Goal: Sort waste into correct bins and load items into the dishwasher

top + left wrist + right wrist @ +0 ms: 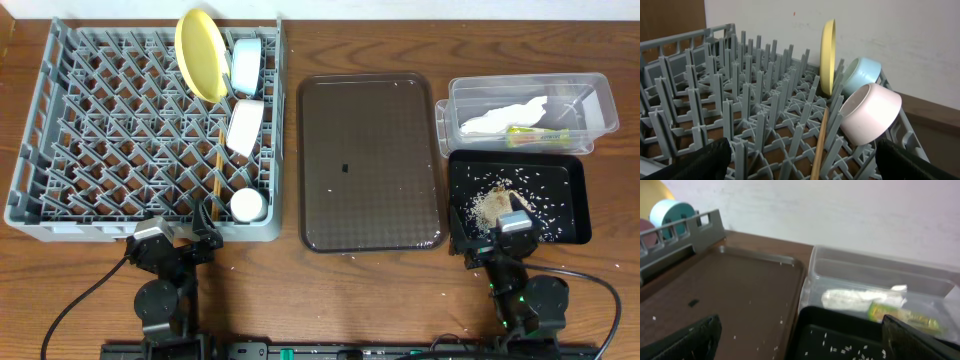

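The grey dish rack point(100, 130) holds the yellow plate point(200, 52) on edge, the light blue bowl point(246, 65), the white bowl point(245, 127), the small white cup point(247, 205) and the wooden chopsticks point(216, 170). The clear tub point(590, 95) holds the white napkin point(500, 118) and the snack wrapper point(537, 135). The black tray point(570, 190) holds rice scraps point(490, 205). My left gripper point(175, 240) is open at the rack's front edge point(800, 165). My right gripper point(500, 240) is open at the black tray's front edge point(800, 345).
The dark brown serving tray point(368, 160) lies between rack and bins, with a small dark speck point(344, 168) and stray rice grains on it. The wooden table point(350, 300) runs along the front, where both arm bases stand. A white wall is behind.
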`<state>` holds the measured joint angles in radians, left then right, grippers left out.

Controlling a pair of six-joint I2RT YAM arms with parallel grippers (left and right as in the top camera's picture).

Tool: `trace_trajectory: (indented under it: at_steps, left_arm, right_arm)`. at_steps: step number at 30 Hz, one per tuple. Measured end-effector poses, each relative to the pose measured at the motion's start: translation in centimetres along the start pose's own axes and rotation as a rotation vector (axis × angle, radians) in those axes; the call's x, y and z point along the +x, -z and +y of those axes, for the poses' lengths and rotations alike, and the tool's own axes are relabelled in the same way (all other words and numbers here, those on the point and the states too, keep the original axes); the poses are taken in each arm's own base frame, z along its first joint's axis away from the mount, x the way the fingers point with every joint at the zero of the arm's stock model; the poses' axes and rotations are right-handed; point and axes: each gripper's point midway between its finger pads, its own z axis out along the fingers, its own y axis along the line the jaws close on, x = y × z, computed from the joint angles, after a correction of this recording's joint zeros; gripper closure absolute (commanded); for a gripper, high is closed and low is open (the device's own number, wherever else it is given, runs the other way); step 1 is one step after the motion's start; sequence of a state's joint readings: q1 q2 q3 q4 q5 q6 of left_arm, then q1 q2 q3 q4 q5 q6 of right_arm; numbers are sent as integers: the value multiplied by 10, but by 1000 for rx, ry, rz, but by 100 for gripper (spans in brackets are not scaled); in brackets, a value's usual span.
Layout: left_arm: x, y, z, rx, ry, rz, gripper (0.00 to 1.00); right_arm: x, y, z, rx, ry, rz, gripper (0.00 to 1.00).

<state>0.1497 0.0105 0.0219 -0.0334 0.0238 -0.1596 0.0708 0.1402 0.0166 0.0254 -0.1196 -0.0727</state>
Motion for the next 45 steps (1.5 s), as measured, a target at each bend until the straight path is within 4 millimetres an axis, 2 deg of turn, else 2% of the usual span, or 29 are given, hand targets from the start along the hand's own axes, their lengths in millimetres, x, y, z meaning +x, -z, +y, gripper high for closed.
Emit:
trace_trajectory:
  at_steps: [2, 10, 13, 17, 45]
  left_arm:
    - [0, 0, 0, 0, 0, 0, 7]
    - [0, 0, 0, 0, 0, 0, 7]
    - [0, 0, 0, 0, 0, 0, 7]
    - [0, 0, 0, 0, 0, 0, 7]
    - [0, 0, 0, 0, 0, 0, 7]
  right_arm:
    - [1, 1, -1, 12, -2, -6, 1]
    - [-27, 9, -4, 35, 2, -131, 1]
    - [-21, 9, -4, 35, -2, -107, 1]
    - [-1, 7, -2, 27, -14, -23, 1]
    - [-1, 7, -2, 31, -17, -25, 1]
